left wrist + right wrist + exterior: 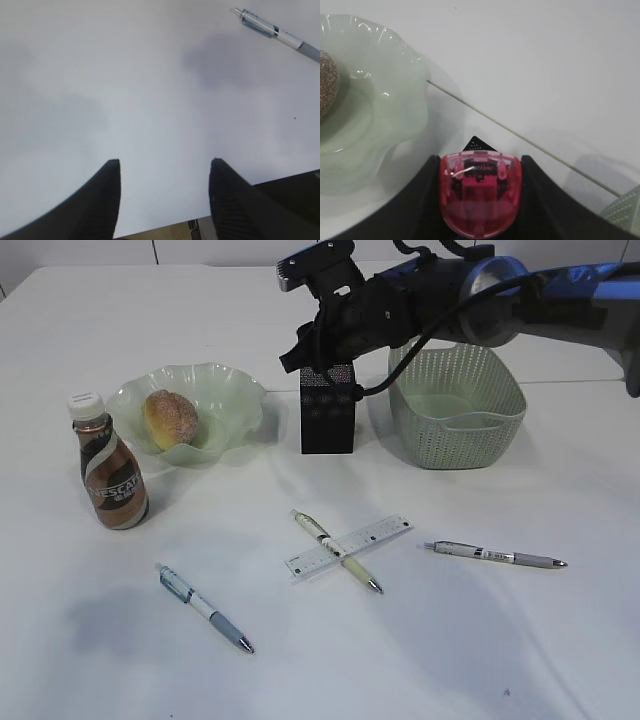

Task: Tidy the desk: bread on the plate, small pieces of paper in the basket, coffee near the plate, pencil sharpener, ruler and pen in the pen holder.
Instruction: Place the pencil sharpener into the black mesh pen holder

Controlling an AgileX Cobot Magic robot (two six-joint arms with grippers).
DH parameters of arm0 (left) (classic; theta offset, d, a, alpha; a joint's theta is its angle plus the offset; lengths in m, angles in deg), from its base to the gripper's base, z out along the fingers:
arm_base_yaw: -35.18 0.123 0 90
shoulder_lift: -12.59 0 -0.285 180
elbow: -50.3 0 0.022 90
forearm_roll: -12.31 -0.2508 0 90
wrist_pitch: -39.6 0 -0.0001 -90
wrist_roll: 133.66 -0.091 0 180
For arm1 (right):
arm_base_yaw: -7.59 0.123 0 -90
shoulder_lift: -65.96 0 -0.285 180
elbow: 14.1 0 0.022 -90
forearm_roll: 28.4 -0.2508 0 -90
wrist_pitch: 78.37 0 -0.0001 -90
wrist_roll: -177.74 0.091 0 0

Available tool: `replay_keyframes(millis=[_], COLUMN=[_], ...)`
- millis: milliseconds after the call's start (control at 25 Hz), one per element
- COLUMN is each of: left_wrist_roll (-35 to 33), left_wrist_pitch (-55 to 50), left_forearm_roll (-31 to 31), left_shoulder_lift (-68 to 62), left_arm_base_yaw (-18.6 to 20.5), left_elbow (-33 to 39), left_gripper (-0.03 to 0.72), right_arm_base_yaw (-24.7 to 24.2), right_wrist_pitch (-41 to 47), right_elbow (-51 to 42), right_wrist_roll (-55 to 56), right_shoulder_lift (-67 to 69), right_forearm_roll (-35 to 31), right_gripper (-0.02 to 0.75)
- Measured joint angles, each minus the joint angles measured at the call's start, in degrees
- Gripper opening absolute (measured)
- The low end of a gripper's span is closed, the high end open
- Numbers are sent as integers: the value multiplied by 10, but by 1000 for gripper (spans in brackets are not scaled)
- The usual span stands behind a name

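My right gripper (pixel 480 159) is shut on a red translucent pencil sharpener (pixel 480 197), hanging just above the black mesh pen holder (pixel 327 415), whose corner (pixel 476 144) peeks out beyond the sharpener. The bread (pixel 172 418) lies in the green plate (pixel 225 390), and the coffee (pixel 112 475) stands left of it. A clear ruler (pixel 350 546) lies across one pen (pixel 335 550); two more pens (pixel 205 607) (pixel 495 555) lie on the desk. My left gripper (pixel 165 161) is open over bare desk, a pen (pixel 272 31) far ahead. The small pieces of paper are out of view.
The green basket (pixel 455 405) stands right of the pen holder, under my right arm. In the left wrist view the desk's near edge (pixel 160 230) runs just below the fingers. The plate's rim (pixel 395 115) lies left of the held sharpener.
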Motion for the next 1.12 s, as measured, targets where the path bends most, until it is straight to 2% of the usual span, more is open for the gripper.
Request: replay_keyframes(millis=[1120], left_wrist_roll=[0], left_wrist_pitch=[6], left_forearm_roll=[0], left_shoulder_lift=[0], left_arm_base_yaw=[0], left_elbow=[0], left_gripper=[394], right_arm_base_yaw=[-12], right_wrist_pitch=[-2], right_elbow=[0], right_wrist_roll=[1], right_shoulder_lift=[0], right_forearm_roll=[15], right_gripper=[349])
